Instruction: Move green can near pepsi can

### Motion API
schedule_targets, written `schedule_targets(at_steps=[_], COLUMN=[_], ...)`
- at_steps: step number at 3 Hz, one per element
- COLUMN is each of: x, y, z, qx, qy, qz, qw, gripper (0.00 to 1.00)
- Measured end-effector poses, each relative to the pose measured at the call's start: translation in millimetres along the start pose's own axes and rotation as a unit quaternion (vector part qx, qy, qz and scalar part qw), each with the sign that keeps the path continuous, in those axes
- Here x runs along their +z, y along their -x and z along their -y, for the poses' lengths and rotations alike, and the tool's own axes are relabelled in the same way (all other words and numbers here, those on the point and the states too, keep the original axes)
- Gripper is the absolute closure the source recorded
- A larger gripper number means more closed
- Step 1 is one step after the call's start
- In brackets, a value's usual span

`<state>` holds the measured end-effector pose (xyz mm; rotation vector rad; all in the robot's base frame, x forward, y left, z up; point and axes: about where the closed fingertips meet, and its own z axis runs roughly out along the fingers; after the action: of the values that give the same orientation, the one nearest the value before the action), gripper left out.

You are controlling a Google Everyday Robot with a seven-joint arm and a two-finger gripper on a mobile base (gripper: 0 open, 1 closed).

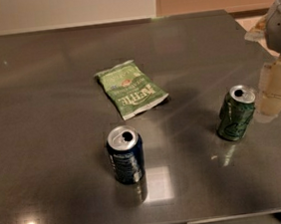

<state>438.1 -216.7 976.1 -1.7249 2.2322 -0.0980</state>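
Pepsi (125,155); mottled can (236,114) (beside end effector (274,95))

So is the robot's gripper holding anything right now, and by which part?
Nothing is held: the cream gripper hangs beside the standing dark green drink can, not around it.

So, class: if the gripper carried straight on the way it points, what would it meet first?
Probably the table beside the green can; the gripper, by that can, points down, depth unclear.

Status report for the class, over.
Gripper beside dark green mottled can. Dark blue Pepsi can apart, upright. Flat light-green chip bag behind, not between.
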Motion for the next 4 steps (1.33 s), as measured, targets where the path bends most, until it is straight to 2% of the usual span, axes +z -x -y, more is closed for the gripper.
schedule_targets(at_steps=[1, 2, 3, 4], x=[-0.6, 5.2, 17.1, 33.4], y=[0.2, -6.0, -14.9, -17.7], z=[0.7, 7.4, 16.5, 12.8], qx=[0.0, 0.005, 0.014, 0.018], qy=[-0.001, 0.01, 0.029, 0.054], qz=[0.001, 0.026, 0.056, 0.087], qw=[1.0, 0.9996, 0.9979, 0.9946], gripper=[0.0, 0.0, 0.0, 0.0])
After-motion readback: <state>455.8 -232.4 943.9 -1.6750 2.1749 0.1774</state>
